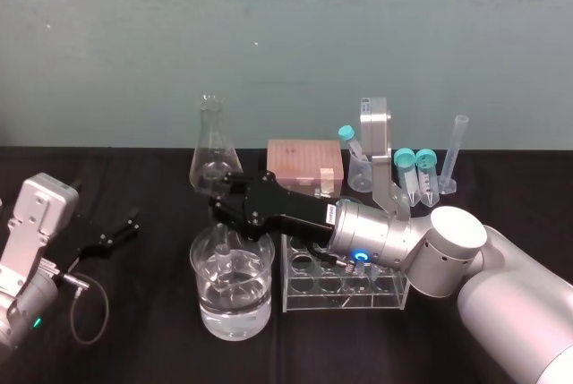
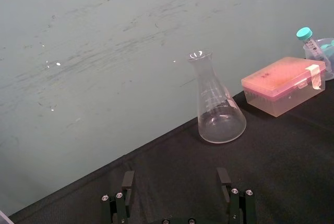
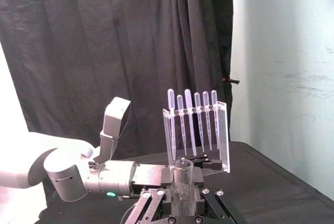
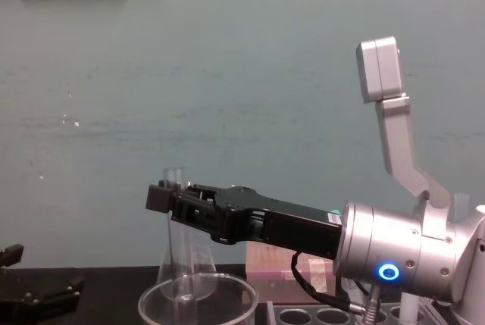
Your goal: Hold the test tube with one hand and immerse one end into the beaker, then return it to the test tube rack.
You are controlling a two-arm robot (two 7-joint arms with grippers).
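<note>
Clamped in the right black long-fingered pincer, the long slim clear glass test tube stands, it seems, dipped in the wide clear glass beaker, so only its return to the pale translucent plastic rack beside looks left; the left pincer rests spread, parked.

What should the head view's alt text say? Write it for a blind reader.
The right gripper, reaching in on a silver arm, holds the test tube with its lower end down in the beaker of clear liquid. The test tube rack stands just right of the beaker on the black table; the left gripper lies open at far left.
</note>
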